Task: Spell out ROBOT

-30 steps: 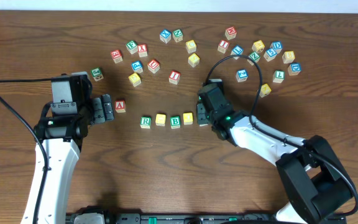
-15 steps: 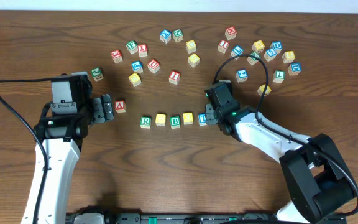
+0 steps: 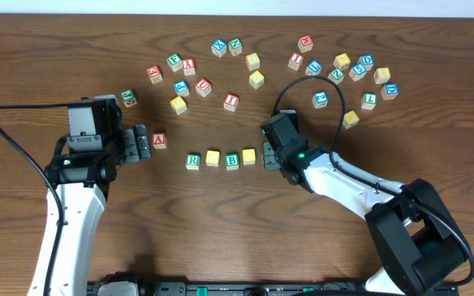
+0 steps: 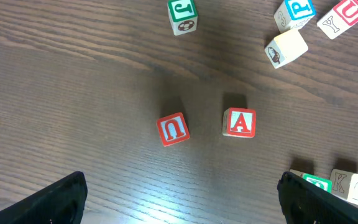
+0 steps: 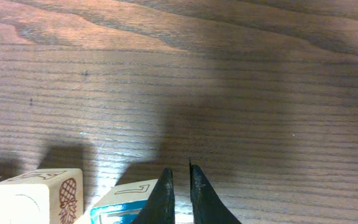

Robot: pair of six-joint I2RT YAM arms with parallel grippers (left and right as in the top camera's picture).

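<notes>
Overhead, the right gripper (image 3: 267, 154) covers the row's right end, past R (image 3: 192, 161), yellow cube (image 3: 212, 158), B (image 3: 232, 159) and second yellow cube (image 3: 248, 156); only the right wrist view shows the blue-lettered cube (image 5: 120, 202) just beside its clenched, empty fingers (image 5: 165, 193). Half a second earlier that gripper stood farther right, the cube uncovered. Left gripper (image 3: 141, 144) gapes wide near A (image 3: 160, 140).

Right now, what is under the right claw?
A small wooden cube with blue printing peeks out under the shut right claw, beside a cream wooden cube with a pineapple drawing. From above its letter is covered.
</notes>
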